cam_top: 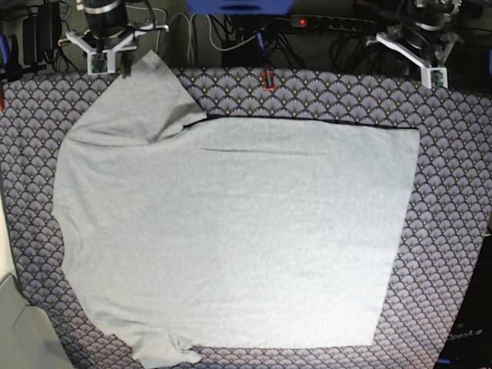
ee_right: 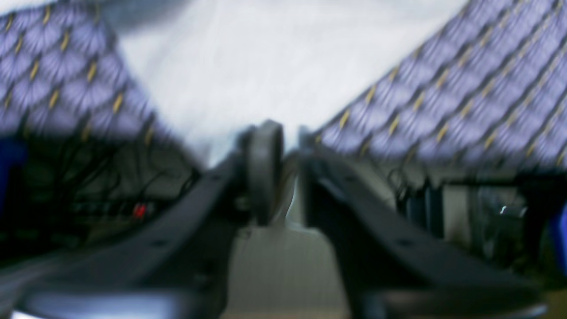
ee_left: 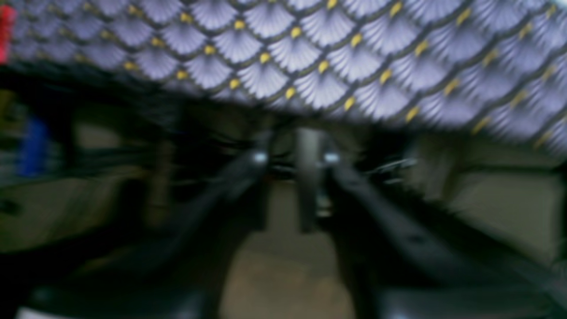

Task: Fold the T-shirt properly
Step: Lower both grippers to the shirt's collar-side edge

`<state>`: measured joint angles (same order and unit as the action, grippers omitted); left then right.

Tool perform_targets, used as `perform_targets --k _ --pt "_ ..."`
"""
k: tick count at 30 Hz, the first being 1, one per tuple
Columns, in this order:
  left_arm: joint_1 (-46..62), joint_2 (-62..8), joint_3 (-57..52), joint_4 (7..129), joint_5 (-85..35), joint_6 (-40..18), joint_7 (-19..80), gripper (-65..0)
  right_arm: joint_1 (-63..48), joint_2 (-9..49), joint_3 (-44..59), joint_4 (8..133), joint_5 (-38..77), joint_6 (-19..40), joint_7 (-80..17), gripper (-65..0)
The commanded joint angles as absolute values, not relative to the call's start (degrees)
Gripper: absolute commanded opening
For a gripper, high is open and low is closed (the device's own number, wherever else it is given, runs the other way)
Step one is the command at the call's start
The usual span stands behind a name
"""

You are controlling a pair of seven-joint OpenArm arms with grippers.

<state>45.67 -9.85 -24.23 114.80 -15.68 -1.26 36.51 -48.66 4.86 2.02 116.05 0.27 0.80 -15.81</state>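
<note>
A purple-grey fan-scale cloth (cam_top: pixel 453 231) covers the tabletop; cables and a power strip (cam_top: pixel 323 21) run along the far edge. The T-shirt (cam_top: pixel 231 231) lies flat at the centre, long axis left-right, neck left, hem right. The right end effector (ee_right: pixel 283 146) hangs open over its far-left sleeve; the left end effector (ee_left: pixel 294 157) stands slightly parted, empty, over the far-right edge.

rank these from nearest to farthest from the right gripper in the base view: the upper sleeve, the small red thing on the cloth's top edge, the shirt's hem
Measured from the right gripper, top left in the base view:
1. Upper sleeve of the T-shirt, just below and beside the gripper.
2. Small red thing, top centre of the patterned cloth.
3. Hem, far right.
</note>
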Motion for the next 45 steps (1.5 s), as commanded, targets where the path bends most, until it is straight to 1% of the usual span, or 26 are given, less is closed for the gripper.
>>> perform_targets --k 1,2,3,7,10,12,14,17,22,25,28,31,39,45 --pt "45.32 -10.51 -25.89 115.65 -17.1 -0.75 36.35 -44.4 -47.87 4.88 2.15 116.97 0.4 0.75 -14.73 -43.7" --pt "44.09 -10.51 -26.51 115.56 -18.77 -0.75 37.41 -41.4 -46.2 4.88 2.15 116.7 0.4 0.75 -14.73 -41.0" --pt "43.03 -10.68 -26.95 115.47 -19.82 -0.92 38.29 -40.5 -44.88 4.88 2.15 116.62 0.4 0.75 -14.73 -39.4" --pt "39.69 -11.91 -27.21 115.21 -21.14 -4.35 41.01 -40.5 -41.01 4.88 2.33 116.35 1.89 0.75 -15.16 -38.0" --pt "37.32 -12.0 -27.21 115.12 -21.14 -4.88 42.24 -40.5 -37.49 5.76 5.32 116.26 9.89 0.75 -19.91 -38.0" --pt "36.26 -12.0 -27.3 115.12 -21.14 -5.05 43.12 -40.5 -34.59 6.46 9.01 115.56 18.24 0.84 -25.1 -38.0" --pt "35.38 -12.0 -27.3 115.12 -21.05 -5.05 43.82 -40.5 -32.57 6.9 12.79 114.33 26.33 2.77 -29.41 -38.2" --pt "34.86 -12.0 -27.3 115.12 -21.05 -5.05 44.44 -40.5 -30.11 6.73 18.86 112.92 32.92 9.01 -34.24 -38.2" --pt "34.77 -12.09 -27.3 115.12 -21.05 -4.88 44.44 -40.5 -27.12 5.14 25.36 111.69 33.71 11.21 -38.99 -38.0" --pt "33.54 -12.62 -27.91 115.12 -20.97 -4.79 44.44 -40.5 -25.89 2.68 28.7 109.58 33.71 17.01 -41.36 -38.1" --pt "32.4 -12.79 -29.49 115.03 -20.97 -4.79 44.44 -40.5 -23.96 1.19 31.43 105.71 33.71 18.59 -43.82 -38.1" --pt "32.4 -12.79 -30.73 115.03 -20.97 -4.79 44.53 -40.5 -23.43 1.19 32.13 102.55 33.71 22.02 -44.18 -38.2" --pt "32.31 -12.7 -32.13 115.03 -20.97 -4.79 44.53 -40.4 -23.43 1.19 32.22 101.49 33.36 22.2 -44.09 -38.4" --pt "32.31 -12.44 -32.13 115.03 -20.97 -4.79 44.53 -40.4 -22.64 2.51 33.1 95.96 33.36 22.2 -43.82 -38.5"
